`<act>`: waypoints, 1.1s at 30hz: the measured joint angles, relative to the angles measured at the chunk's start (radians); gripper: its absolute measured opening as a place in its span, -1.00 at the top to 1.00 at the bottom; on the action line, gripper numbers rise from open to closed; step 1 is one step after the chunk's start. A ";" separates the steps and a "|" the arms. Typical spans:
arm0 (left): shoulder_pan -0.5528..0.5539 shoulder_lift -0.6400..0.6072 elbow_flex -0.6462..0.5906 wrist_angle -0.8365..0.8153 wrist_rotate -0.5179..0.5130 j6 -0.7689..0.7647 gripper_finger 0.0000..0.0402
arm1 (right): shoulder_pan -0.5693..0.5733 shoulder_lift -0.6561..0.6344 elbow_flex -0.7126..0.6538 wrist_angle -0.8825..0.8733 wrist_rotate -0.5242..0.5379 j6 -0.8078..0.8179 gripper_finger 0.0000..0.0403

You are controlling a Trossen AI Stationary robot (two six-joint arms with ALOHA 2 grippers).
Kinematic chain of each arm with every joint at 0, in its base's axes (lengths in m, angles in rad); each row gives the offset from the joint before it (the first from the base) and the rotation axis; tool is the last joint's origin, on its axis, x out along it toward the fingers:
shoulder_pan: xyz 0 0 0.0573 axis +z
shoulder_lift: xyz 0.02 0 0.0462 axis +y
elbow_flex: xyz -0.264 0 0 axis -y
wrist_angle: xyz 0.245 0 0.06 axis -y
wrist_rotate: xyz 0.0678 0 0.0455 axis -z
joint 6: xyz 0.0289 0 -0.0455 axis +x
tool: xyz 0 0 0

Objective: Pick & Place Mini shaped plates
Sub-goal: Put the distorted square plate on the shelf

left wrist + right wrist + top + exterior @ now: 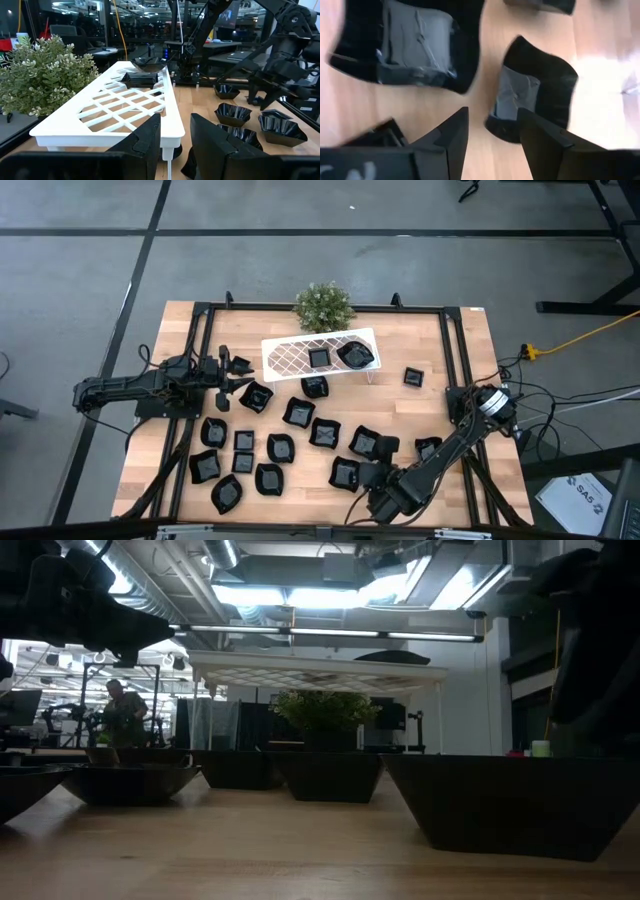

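Note:
Many small glossy black mini shaped plates (280, 447) lie scattered on the wooden table, and two more rest on the white lattice rack (290, 360). My right gripper (492, 122) is open and slants down low over the near right part of the table (368, 477). Its fingers straddle the near rim of one curved plate (540, 95), and a larger squarish plate (415, 45) lies beside it. My left gripper (175, 137) waits open and level at the rack's left end (238, 375), with nothing between its fingers. My right gripper stands open over the curved plate's near rim (502, 127), coming from above at a slant. One finger (540, 135) covers part of that rim. I cannot tell whether it touches the plate. The plate lies flat on the table.
A small green plant (323, 305) stands behind the rack at the table's far edge. A black frame (450, 350) runs around the work area. Plates lie close together across the near half, with bare wood at the far right around a lone plate (413, 376).

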 joint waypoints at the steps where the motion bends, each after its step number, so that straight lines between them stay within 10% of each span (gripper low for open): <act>1: 0.000 0.000 0.000 0.000 0.000 0.000 0.50 | 0.000 0.000 0.000 0.012 0.000 0.000 0.16; 33: 0.000 0.000 0.000 0.000 0.000 0.000 0.50 | -0.046 0.049 -0.070 0.058 0.026 0.049 0.35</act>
